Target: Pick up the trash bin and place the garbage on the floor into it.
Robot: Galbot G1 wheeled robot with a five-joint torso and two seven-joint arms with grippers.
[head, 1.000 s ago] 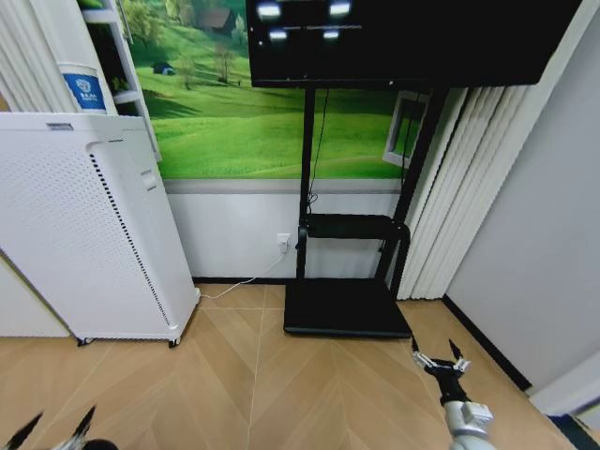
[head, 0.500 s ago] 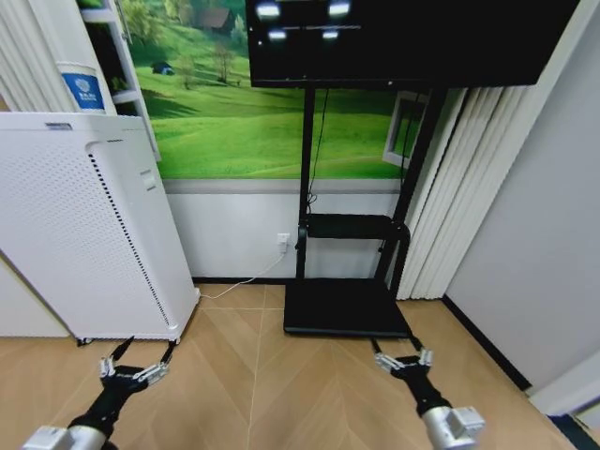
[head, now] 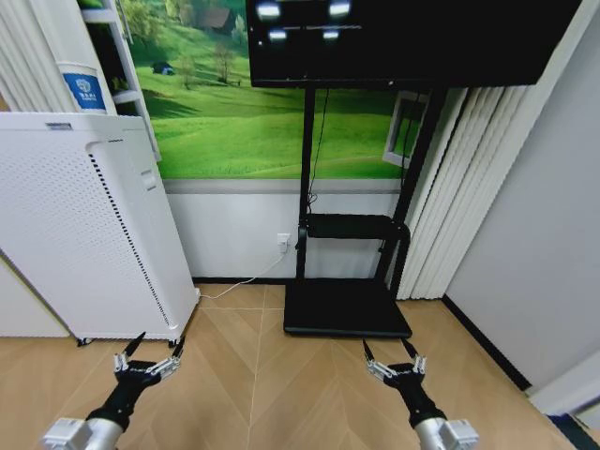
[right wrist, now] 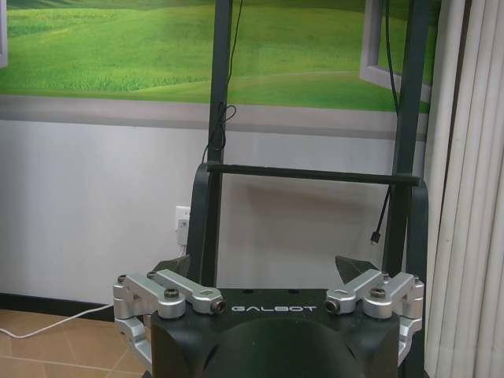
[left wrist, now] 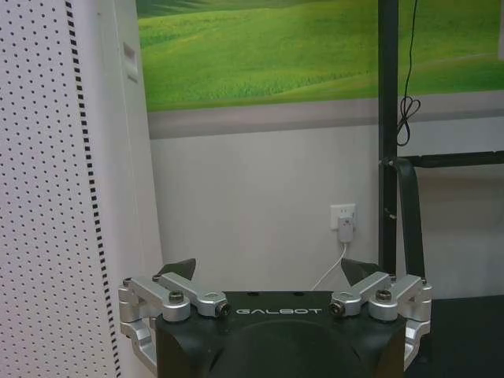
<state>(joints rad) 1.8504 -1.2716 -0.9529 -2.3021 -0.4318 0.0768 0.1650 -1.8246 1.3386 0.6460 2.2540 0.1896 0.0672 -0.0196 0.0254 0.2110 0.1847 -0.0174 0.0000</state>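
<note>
Above the chevron floor (head: 253,375), the left end effector (head: 148,354) near the white air purifier (head: 84,225) and the right end effector (head: 394,358) before the TV stand base (head: 345,307) both hover with fingers spread, empty.

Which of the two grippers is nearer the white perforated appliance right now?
The left gripper, open above the floor just before the white perforated appliance; the right gripper hangs open by the black TV-stand base.

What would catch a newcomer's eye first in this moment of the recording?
Most striking is the bright green meadow mural on the far wall, with a black TV stand in front of it. A tall white perforated appliance stands on the left. Low in the head view, the left pincer and right pincer are both raised, open and empty, above the chevron floor.
</note>
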